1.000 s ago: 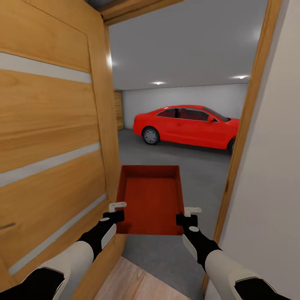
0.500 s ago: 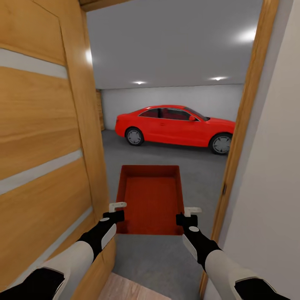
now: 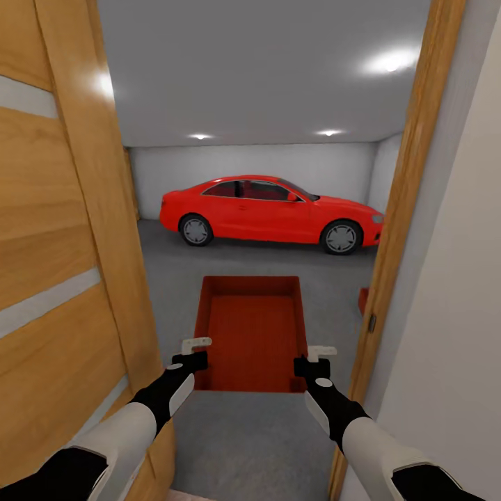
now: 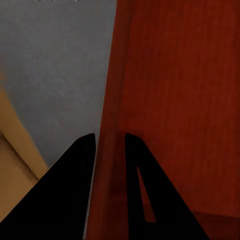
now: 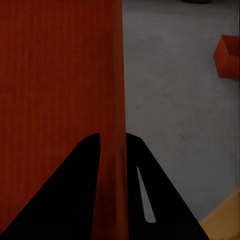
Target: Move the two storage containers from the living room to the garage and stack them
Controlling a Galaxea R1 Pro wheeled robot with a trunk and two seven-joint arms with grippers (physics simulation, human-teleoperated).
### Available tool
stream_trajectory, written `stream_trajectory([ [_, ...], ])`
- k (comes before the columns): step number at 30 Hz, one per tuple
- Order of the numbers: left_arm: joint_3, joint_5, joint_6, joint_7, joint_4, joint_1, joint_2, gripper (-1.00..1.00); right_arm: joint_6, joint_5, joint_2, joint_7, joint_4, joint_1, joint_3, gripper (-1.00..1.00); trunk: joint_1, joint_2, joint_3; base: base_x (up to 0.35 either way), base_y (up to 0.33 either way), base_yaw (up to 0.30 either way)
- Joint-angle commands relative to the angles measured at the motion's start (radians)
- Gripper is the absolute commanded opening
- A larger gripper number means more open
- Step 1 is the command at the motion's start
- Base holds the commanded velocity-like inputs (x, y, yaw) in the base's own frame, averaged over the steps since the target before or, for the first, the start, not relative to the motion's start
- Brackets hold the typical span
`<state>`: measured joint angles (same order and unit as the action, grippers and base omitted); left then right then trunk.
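I carry a red-orange open-topped storage container (image 3: 252, 330) in the air in front of me, passing through a doorway into the garage. My left gripper (image 3: 197, 344) is shut on its left wall (image 4: 107, 150). On the opposite wall (image 5: 116, 150) my right gripper (image 3: 321, 352) is shut too. The second storage container (image 3: 362, 300) peeks out on the dark grey garage floor (image 3: 278, 264) past the right door frame, and it sits apart on the floor (image 5: 170, 100) as a red box (image 5: 227, 56) in the right wrist view.
An open light wooden door (image 3: 56, 229) stands close on my left. The wooden door frame (image 3: 396, 209) and a beige wall (image 3: 459, 292) are close on my right. A red car (image 3: 268, 209) is parked across the garage's far side.
The whole view has shifted: I have moved forward through the doorway, the door slid off to the left, more of the car shows, and the second container came into view. My grip is unchanged.
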<state>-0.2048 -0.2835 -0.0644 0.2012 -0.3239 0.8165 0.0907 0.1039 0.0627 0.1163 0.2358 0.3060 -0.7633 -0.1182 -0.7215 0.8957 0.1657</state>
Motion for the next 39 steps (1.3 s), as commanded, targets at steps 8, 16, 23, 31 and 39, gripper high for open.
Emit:
stream_trajectory([
  [8,-0.013,0.017,-0.004,0.080,-0.006,0.000,-0.041,-1.00,0.005,0.015,-0.001,0.049,-0.004,-0.002,0.046,-1.00,-0.001,0.001,0.001,0.245,0.228,-0.286],
  [16,-0.014,0.017,-0.003,0.080,-0.006,0.000,-0.041,-1.00,0.005,0.015,-0.001,0.049,-0.004,-0.002,0.046,-1.00,-0.001,0.001,0.001,0.245,0.228,-0.286],
  [23,-0.015,0.017,-0.003,0.080,-0.006,0.000,-0.040,-1.00,0.005,0.017,-0.001,0.049,-0.004,-0.002,0.046,-1.00,-0.001,0.001,0.001,0.227,0.204,-0.195],
  [31,-0.015,0.019,-0.003,0.082,-0.007,0.000,-0.040,-1.00,0.001,0.017,-0.003,0.049,-0.004,-0.002,0.046,-1.00,-0.001,0.001,0.001,0.031,0.024,-0.008],
  [39,-0.014,0.020,-0.005,0.083,-0.006,0.000,-0.039,-1.00,0.005,0.016,-0.002,0.049,-0.004,-0.002,0.046,-1.00,-0.001,0.001,0.001,0.199,0.001,0.000],
])
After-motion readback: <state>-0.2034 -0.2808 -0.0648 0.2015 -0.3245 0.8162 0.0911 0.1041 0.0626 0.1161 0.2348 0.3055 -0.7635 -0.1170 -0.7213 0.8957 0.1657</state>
